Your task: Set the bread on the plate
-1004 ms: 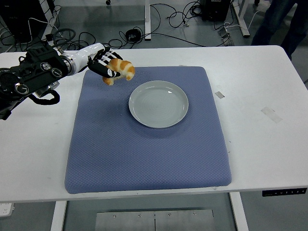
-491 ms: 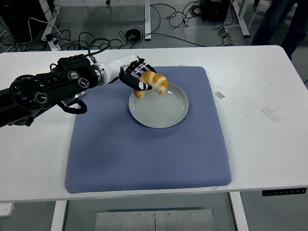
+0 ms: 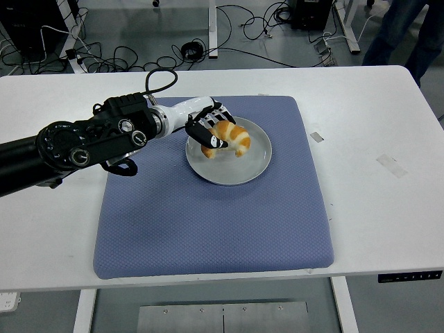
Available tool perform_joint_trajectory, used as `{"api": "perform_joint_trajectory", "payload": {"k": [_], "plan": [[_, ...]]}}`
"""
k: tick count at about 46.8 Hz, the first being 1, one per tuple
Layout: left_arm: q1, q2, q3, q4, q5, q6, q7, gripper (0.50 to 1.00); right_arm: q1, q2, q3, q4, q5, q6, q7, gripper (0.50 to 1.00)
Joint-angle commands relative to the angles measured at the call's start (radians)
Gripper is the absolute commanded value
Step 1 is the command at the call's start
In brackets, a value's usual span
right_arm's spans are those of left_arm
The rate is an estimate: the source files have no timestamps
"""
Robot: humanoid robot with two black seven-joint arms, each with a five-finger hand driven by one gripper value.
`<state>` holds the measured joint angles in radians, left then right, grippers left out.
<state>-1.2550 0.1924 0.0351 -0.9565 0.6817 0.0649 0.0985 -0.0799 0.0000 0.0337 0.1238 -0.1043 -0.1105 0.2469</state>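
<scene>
Left hand (image 3: 208, 132) reaches in from the left w/ fingers wrapped round the bread (image 3: 229, 138), a golden croissant, gripping it over the left part of the plate (image 3: 250, 170). Can't tell if the bread touches the plate or hangs just above it. Plate sits on the blue mat (image 3: 208, 222) atop the white table (image 3: 374, 139); a person's legs (image 3: 406, 31) show top right.

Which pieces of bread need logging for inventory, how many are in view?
1. The bread, a croissant, is held by the left robot hand over the plate on the blue mat. None seems hidden.
</scene>
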Motion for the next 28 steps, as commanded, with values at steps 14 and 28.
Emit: {"api": "perform_joint_trajectory", "payload": {"k": [14, 28], "plan": [[0.002, -0.008, 0.005, 0.016, 0.029, 0.015, 0.000, 0.500, 0.000, 0.000, 0.000, -0.001, 0.000, 0.000, 0.000, 1.000], [0.005, -0.005, 0.035, 0.035, 0.067, 0.030, -0.003, 0.500, 0.000, 0.000, 0.000, -0.001, 0.000, 0.000, 0.000, 1.000]]}}
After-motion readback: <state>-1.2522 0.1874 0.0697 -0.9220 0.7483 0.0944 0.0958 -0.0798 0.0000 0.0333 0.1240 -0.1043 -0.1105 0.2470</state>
